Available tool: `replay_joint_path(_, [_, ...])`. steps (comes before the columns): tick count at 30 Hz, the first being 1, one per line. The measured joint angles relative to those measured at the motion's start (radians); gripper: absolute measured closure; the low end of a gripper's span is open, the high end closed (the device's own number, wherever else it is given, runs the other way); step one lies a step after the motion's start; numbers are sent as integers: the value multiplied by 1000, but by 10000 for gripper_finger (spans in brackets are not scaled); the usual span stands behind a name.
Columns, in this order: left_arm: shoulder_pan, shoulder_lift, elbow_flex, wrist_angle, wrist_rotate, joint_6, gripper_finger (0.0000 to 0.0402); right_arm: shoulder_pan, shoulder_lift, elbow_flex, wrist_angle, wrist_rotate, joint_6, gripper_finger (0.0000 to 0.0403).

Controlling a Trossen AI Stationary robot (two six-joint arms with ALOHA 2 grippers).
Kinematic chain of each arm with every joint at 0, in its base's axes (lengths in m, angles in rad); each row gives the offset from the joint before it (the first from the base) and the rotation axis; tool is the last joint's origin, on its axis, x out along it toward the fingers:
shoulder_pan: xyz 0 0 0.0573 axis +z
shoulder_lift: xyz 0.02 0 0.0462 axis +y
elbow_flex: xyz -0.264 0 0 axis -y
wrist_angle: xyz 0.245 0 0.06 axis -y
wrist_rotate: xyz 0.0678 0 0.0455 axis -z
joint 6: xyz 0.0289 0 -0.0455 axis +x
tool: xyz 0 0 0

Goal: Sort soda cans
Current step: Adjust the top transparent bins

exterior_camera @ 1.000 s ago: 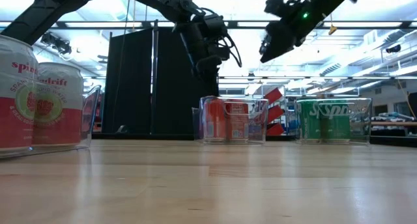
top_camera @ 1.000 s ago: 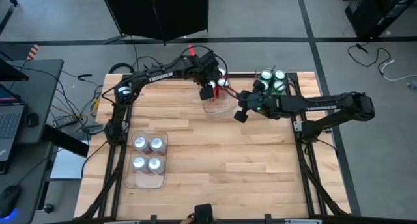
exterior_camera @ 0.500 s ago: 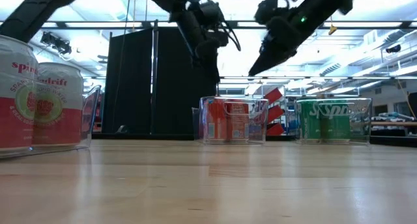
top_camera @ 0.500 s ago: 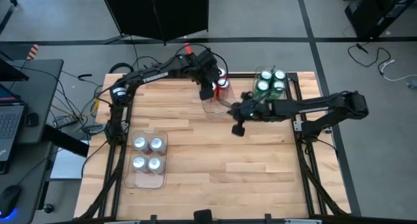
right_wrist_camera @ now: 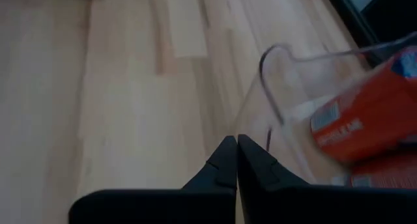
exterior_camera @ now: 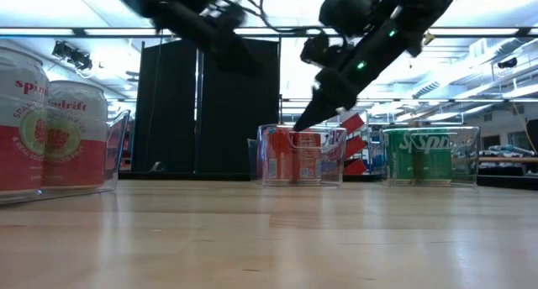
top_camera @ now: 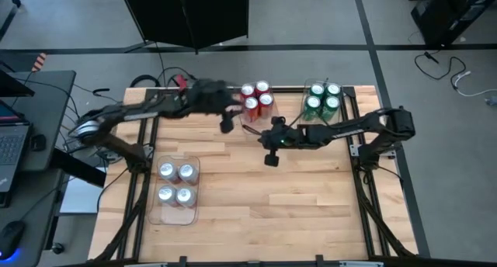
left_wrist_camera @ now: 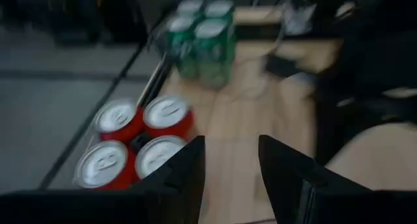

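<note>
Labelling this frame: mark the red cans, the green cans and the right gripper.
red cans (top_camera: 257, 98): high view, silver tops of the four-can cluster.
green cans (top_camera: 324, 97): high view, tops of the four-can cluster.
right gripper (right_wrist_camera: 236, 152): right wrist view, where the shut fingertips meet.

Bright, even light comes from ceiling strip lights (exterior_camera: 210, 31), which glare white in the low view. The left gripper (left_wrist_camera: 231, 160) view is motion-blurred; red cans (left_wrist_camera: 133, 142) beside it smear.

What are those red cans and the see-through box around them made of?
The red cans look like painted metal: their tops are bare, shiny silver. The box looks like clear, glossy plastic, since the cans show straight through its walls; it could be acrylic, which is hard to tell from here.
</note>
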Motion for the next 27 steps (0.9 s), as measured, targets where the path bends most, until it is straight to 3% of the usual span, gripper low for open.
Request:
replay_joint_path(5, [-48, -206, -259, 232, -3, -53, 255, -63, 84, 0, 124, -41, -1, 403])
replay_joint_path(10, [-89, -346, -416, 313, -1, -85, 255, -114, 142, 0, 255, -70, 56, 402])
replay_joint_path(16, [-113, -418, -496, 314, -26, -104, 255, -131, 193, 31, 392, -78, 85, 402])
replay_joint_path(27, [-151, -422, -537, 340, -47, -132, 255, -132, 258, 171, 375, -144, 75, 403])
